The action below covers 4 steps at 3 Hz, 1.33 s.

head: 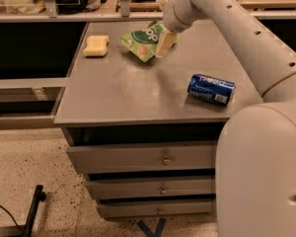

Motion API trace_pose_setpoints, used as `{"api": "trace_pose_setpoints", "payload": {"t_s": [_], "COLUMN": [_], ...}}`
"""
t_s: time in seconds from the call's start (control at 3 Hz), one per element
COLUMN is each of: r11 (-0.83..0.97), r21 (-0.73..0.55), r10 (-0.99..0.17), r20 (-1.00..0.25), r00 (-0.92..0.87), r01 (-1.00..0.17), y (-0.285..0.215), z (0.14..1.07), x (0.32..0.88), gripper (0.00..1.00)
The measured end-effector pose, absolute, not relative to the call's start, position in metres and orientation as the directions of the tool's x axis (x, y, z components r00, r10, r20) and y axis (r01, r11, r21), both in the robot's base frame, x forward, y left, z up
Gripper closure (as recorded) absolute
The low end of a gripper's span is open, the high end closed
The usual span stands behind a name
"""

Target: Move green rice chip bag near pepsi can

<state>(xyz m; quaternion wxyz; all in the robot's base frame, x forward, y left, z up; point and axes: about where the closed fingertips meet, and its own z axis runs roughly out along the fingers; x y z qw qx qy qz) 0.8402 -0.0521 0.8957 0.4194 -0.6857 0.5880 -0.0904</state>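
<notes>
Grey cabinet (113, 100): flat top, three drawers (148, 157) on the near face, all closed, small round knobs.

Robot body (266, 177): white, bulky, fills the near right corner and hides the cabinet's near right edge.

Arm (246, 38): white, runs from the right side up and leftward over the far right of the top, ending at the far centre.

Green rice chip bag (140, 41): far centre of the top, crumpled, logo face up, one corner pointing toward the near side. Its right edge is below the gripper.

Pepsi can (211, 89): on its side, right of centre, nearer than the bag and well apart from it. Label patch on its right end.

Sponge (96, 46): pale yellow block, far left of the top, left of the bag, not touching it.

Gripper (165, 42): pale, angled down above the bag's right edge, not yet touching it. It is spread, not clamped on the bag.
</notes>
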Motion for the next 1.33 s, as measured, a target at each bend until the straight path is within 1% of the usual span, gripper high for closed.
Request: {"api": "trace_pose_setpoints", "payload": {"t_s": [0.33,0.67,1.0,1.33], "r11": [0.049,0.055,0.028,0.021], "r21": [-0.675,-0.671,-0.676,-0.675], "r10": [-0.878,-0.874,-0.873,-0.874], "r20": [-0.381,-0.391,-0.375,-0.37], "r00": [0.29,0.289,0.311,0.315], "r01": [-0.736,-0.739,-0.736,-0.737], "y": [-0.048,-0.045,-0.038,-0.036], "z": [0.886,0.88,0.863,0.86], "x": [0.845,0.848,0.855,0.856], "gripper": [0.0,0.18,0.25,0.28]}}
